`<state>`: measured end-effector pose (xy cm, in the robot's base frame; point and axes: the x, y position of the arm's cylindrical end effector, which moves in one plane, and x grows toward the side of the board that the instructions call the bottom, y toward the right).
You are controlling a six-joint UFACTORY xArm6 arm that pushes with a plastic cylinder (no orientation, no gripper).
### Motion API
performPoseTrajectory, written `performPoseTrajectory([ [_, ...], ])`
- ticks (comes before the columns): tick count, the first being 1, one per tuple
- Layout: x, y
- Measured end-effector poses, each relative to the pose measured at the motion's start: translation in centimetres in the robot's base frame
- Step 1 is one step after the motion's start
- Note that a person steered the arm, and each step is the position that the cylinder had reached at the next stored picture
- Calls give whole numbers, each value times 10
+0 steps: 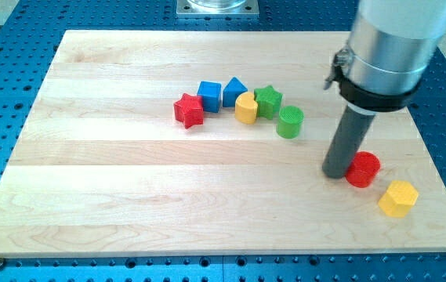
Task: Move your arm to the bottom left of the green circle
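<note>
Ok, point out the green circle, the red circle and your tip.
Green circle (290, 122), camera view, its top face.
Red circle (364, 168), camera view, its top face.
My tip (337, 174), camera view, rod's lower end, beside the red circle.

Single cam, set high at the near edge of the pale wooden counter (128, 204), looking down and across at an angle. Fairly close: whole board fits; arm's upper part cropped at view's top right.
</note>
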<state>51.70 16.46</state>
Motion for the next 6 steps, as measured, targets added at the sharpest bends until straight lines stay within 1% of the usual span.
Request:
performPoseTrajectory([
  [1, 0, 1],
  [3, 0, 32],
  [4, 0, -51],
  [5, -36, -96],
  [6, -82, -116],
])
